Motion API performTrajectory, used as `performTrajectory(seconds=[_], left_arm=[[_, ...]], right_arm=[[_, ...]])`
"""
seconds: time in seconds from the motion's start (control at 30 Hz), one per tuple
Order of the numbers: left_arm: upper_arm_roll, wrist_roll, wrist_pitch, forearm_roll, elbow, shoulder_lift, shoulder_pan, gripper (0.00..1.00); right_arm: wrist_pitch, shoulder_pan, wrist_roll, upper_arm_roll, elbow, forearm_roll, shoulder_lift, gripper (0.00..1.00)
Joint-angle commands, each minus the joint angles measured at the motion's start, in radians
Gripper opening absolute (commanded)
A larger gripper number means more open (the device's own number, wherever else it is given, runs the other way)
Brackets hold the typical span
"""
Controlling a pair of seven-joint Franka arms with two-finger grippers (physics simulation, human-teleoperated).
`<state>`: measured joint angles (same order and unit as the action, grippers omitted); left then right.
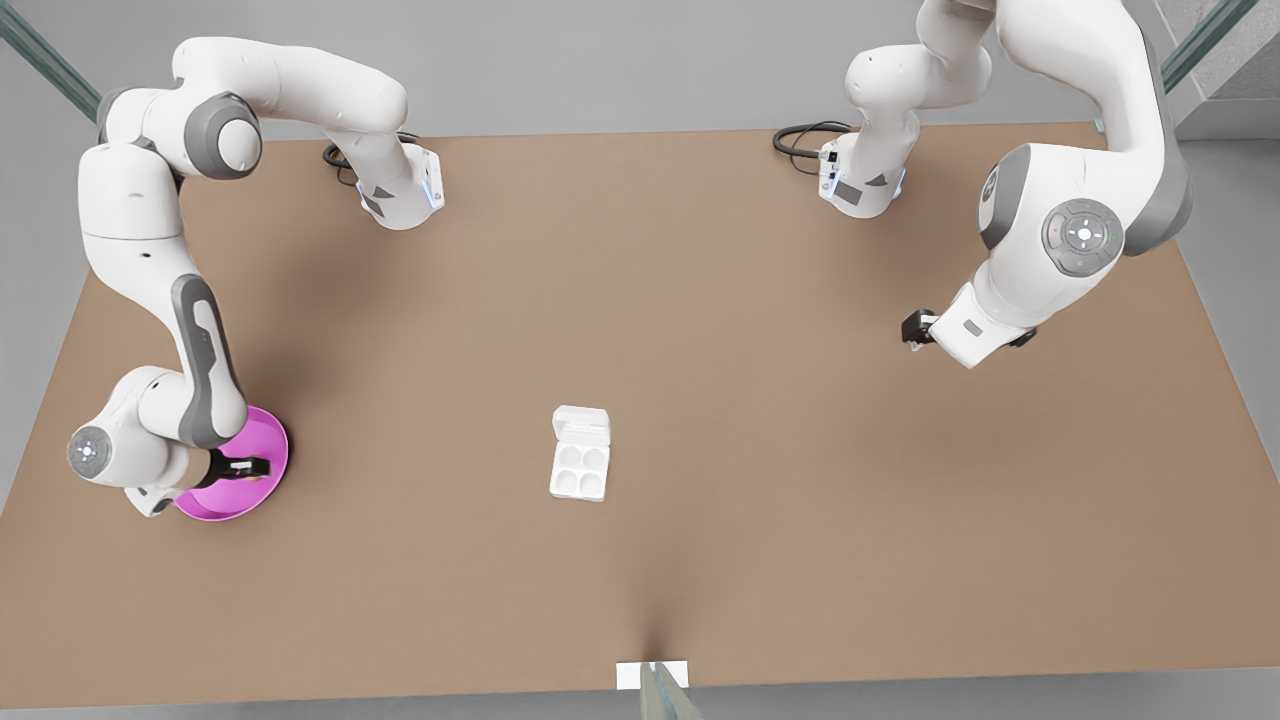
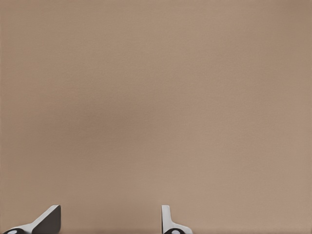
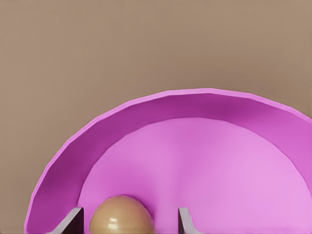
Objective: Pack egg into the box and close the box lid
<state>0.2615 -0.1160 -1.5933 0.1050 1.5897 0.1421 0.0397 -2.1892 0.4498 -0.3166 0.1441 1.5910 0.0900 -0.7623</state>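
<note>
The right gripper (image 3: 127,220) hangs low in the pink plate (image 3: 58,165), fingers apart on either side of the egg (image 3: 121,217), ready to close. The box (image 1: 579,470) lies well away, lid (image 1: 581,426) open to receive it. The left gripper (image 2: 111,222) waits spread over bare table (image 2: 156,97).

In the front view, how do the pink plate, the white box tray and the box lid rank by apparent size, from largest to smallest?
1. pink plate, partly hidden by the right gripper over it.
2. box tray.
3. box lid, only slightly smaller, so nearly alike.
</note>
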Motion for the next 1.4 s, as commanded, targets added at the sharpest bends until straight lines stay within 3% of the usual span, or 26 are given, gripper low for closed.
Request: performTrajectory(seconds=[0.0,0.47,0.5,0.53,0.57,0.8,0.97,1.37], left_arm=[[0.001,-0.001,-0.001,-0.001,0.000,-0.001,0.000,1.00],[0.001,-0.001,-0.001,-0.001,0.000,0.005,-0.012,1.00],[0.001,-0.001,-0.001,-0.001,0.000,0.005,-0.012,1.00],[0.001,-0.001,-0.001,-0.001,0.000,0.005,-0.012,1.00],[0.001,-0.002,-0.001,-0.001,0.000,0.005,-0.012,1.00],[0.001,-0.001,-0.001,-0.001,0.000,0.007,-0.012,1.00],[0.001,-0.002,-0.001,-0.001,0.000,0.007,-0.012,1.00],[0.001,-0.004,-0.001,-0.001,0.000,0.007,-0.014,1.00]], right_arm=[[0.008,0.004,0.016,0.000,0.000,0.001,0.001,0.78],[0.017,0.010,0.013,0.000,0.004,0.011,0.001,0.78],[0.023,0.010,0.011,0.000,0.004,0.011,0.001,0.73],[0.038,0.009,0.005,0.000,0.003,0.011,0.001,0.46],[0.042,0.010,0.004,0.000,0.003,0.010,0.001,0.41],[0.046,0.009,-0.012,0.003,0.001,0.008,0.005,0.39],[0.222,0.004,-0.019,0.017,-0.115,0.001,0.011,0.39],[0.470,-0.123,0.410,0.319,-0.321,0.004,0.038,0.40]])
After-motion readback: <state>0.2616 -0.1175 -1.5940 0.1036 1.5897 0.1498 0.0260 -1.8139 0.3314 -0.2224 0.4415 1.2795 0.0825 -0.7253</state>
